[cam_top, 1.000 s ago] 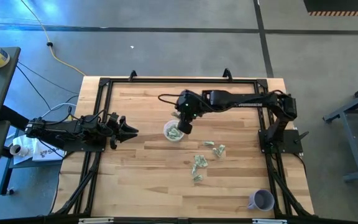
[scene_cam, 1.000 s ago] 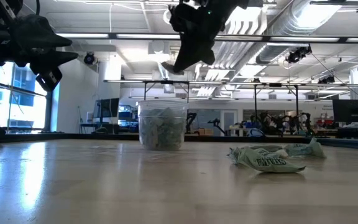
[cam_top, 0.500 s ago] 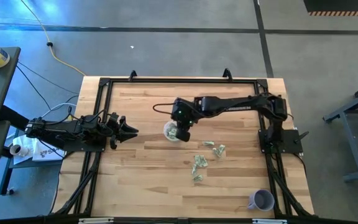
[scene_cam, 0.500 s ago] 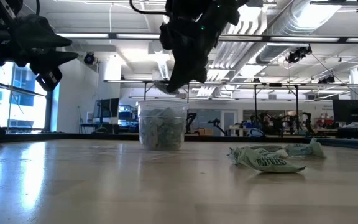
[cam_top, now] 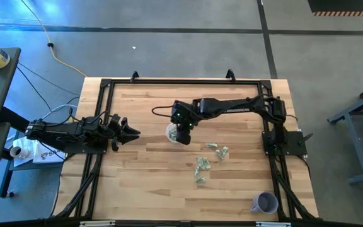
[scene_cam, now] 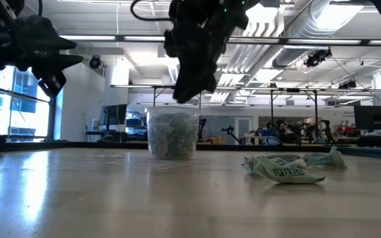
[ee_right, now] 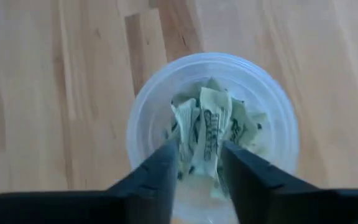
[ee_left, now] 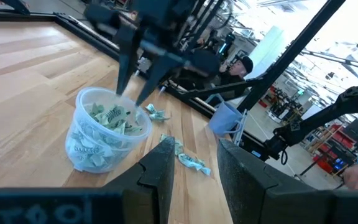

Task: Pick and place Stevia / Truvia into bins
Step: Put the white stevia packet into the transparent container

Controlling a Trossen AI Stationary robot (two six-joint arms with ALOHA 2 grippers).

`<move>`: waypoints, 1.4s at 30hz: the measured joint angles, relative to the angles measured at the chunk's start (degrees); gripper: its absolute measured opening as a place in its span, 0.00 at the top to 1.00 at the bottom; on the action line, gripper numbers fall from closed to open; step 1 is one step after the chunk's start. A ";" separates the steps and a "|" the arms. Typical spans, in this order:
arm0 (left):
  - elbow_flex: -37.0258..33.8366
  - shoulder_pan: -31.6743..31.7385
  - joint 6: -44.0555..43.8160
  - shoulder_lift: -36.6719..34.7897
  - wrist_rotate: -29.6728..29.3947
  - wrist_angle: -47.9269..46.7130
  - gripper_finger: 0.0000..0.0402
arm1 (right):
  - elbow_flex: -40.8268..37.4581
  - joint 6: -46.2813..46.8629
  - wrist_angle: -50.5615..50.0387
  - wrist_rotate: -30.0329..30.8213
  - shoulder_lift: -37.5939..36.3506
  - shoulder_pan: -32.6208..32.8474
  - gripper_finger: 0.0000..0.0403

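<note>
The clear cup (cam_top: 174, 133) stands near the middle of the tabletop (cam_top: 150, 183) and serves as the landmark here. The right gripper (cam_top: 183, 133) hangs directly over its mouth, and its fingers (ee_right: 160, 171) are parted and hold nothing. From table height the fingertips sit just at the rim, so this looks like the release step of one more drop. The cup is already well filled: crumpled packets (ee_left: 107, 121) reach close to its rim, so much of the job appears done. What remains lies on the bare wood to the cup's right and nearer the front edge: a small cluster of loose packets (cam_top: 219, 151) a little way off and another cluster (cam_top: 200, 169) beyond it, well apart from the cup. The exact count of these is hard to read, but several are left. A lavender cup (cam_top: 266, 202) sits far from the clear cup, at the front right corner, and holds nothing that can be seen. The left gripper (cam_top: 131, 132) waits well to the cup's left, near the table's edge, its fingers (ee_left: 160, 168) spread apart and holding nothing. Next, the right arm would have to go back to the loose clusters.
</note>
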 joint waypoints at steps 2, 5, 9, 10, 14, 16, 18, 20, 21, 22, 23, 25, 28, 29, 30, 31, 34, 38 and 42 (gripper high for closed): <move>-0.02 0.00 0.02 0.01 -0.01 0.01 0.61 | 1.97 -2.38 -3.57 0.30 -0.68 0.00 0.64; -0.02 0.01 0.02 0.00 -0.02 0.02 0.61 | 3.56 -6.87 -10.83 4.42 -2.51 0.45 0.55; 0.00 0.00 0.02 0.00 0.00 0.02 0.61 | -1.42 -12.80 -19.73 11.05 -6.88 1.61 0.50; -0.01 0.01 0.02 0.01 0.00 0.00 0.61 | -4.33 -13.10 -20.31 10.63 -8.45 1.76 0.49; -0.01 0.01 0.02 0.01 0.00 0.01 0.61 | -17.29 -11.27 -15.52 9.09 -14.54 2.97 0.49; 0.00 0.02 0.02 0.00 0.00 0.02 0.61 | -22.82 -10.65 -11.43 9.15 -16.81 3.90 0.49; -0.02 0.02 0.00 0.00 0.00 0.02 0.61 | -27.47 -10.00 -6.69 9.18 -17.74 4.88 0.49; 0.00 0.02 0.02 0.00 0.00 0.02 0.61 | -30.98 -9.65 -3.28 9.13 -17.79 5.78 0.49; -0.02 0.02 0.00 0.00 0.00 0.02 0.61 | -32.38 -9.65 -1.58 9.11 -17.79 6.18 0.49; -0.02 0.01 0.02 0.02 0.00 0.01 0.61 | -33.75 -9.63 0.40 9.11 -17.75 6.51 0.49; -0.01 0.02 0.02 0.01 0.00 0.02 0.61 | -35.02 -9.39 2.34 9.22 -17.42 6.81 0.49; 0.00 0.00 0.02 0.00 0.00 0.00 0.61 | -37.33 -8.58 4.82 9.31 -16.81 7.23 0.49; -0.02 0.00 0.02 0.00 0.00 0.00 0.61 | -39.25 -5.37 6.64 10.43 -16.30 7.32 0.51; 0.00 0.02 0.02 0.00 0.00 0.02 0.61 | -39.62 -4.51 7.01 10.39 -16.30 7.28 0.52; -0.01 0.00 0.02 0.01 0.00 0.00 0.61 | -40.09 -3.69 7.08 10.05 -16.30 7.18 0.54; 0.00 0.01 0.00 0.00 0.00 0.01 0.61 | -40.56 -3.17 6.89 9.74 -16.30 7.06 0.56; 0.00 0.01 0.02 0.00 -0.01 0.00 0.61 | -41.19 -2.77 7.16 8.59 -16.30 6.86 0.68; -0.02 0.02 0.02 0.00 0.00 0.02 0.61 | -41.25 -2.76 7.46 6.88 -16.30 6.75 0.88; -0.01 0.01 0.02 0.00 0.00 0.00 0.61 | -40.63 1.03 6.67 3.80 -16.28 6.32 0.98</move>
